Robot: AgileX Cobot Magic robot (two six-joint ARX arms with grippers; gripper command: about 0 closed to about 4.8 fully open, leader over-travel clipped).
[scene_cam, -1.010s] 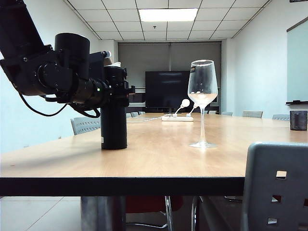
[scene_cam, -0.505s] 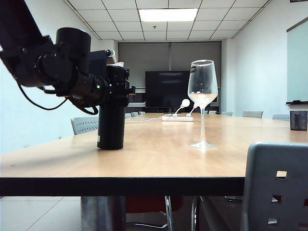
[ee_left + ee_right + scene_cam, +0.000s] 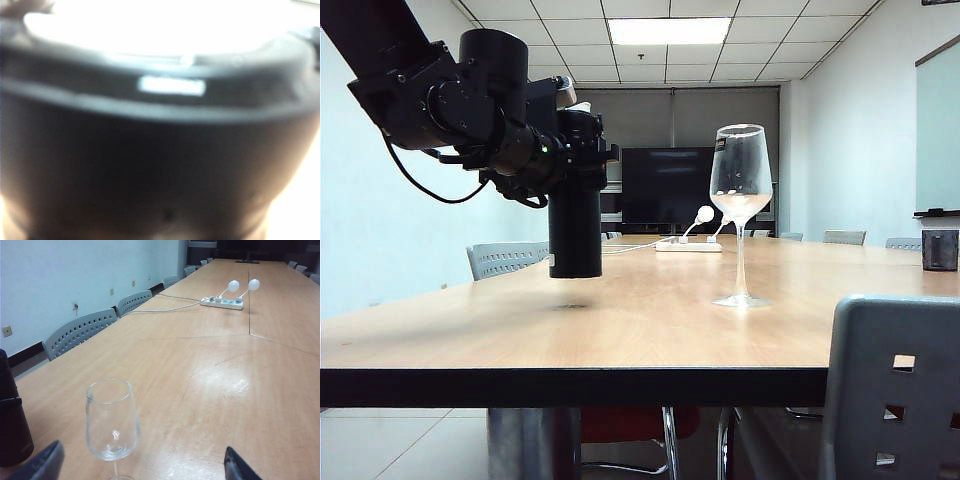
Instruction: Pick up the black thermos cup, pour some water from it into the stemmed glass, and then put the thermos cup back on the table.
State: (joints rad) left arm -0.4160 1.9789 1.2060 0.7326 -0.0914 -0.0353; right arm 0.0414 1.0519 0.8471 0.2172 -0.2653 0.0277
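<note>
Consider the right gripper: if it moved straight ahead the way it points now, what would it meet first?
Probably the stemmed glass, standing between the open fingertips of the right gripper; depth is unclear.

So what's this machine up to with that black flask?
The left gripper holds the tall matte black thermos cup upright, clear of the light wood-grain table, left of the clear stemmed glass. Nothing is being poured yet. The right gripper hangs open behind the glass, holding nothing.
</note>
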